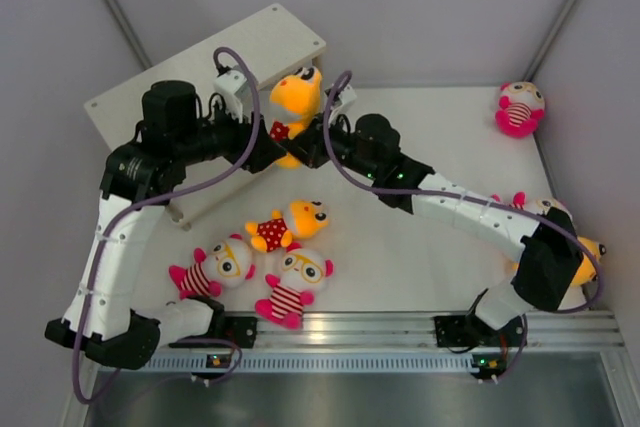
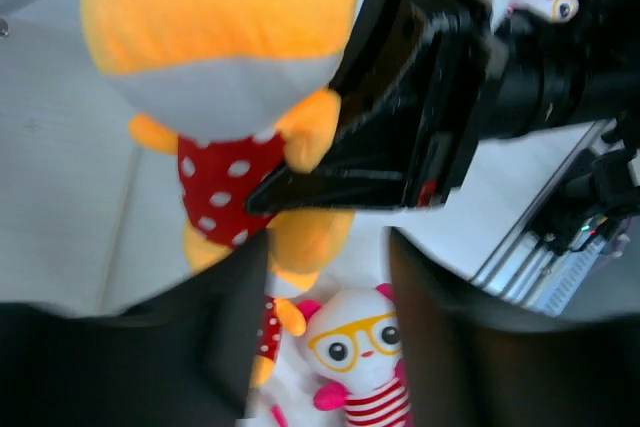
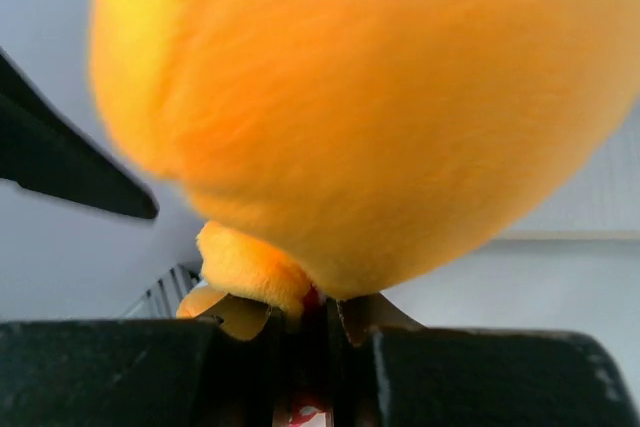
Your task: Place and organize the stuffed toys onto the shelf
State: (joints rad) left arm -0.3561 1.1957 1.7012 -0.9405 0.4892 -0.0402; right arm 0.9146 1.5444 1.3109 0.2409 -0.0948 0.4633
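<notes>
Near the shelf [image 1: 250, 42], orange toy [image 1: 298, 97] clamped in right tool [image 3: 322, 312], left tool [image 2: 328, 277] apart.

Orange toy [image 3: 370, 117] — snug between jaws

I am finding no readable text, no labels, brands, numbers or signs, on anything showing in my views
</notes>
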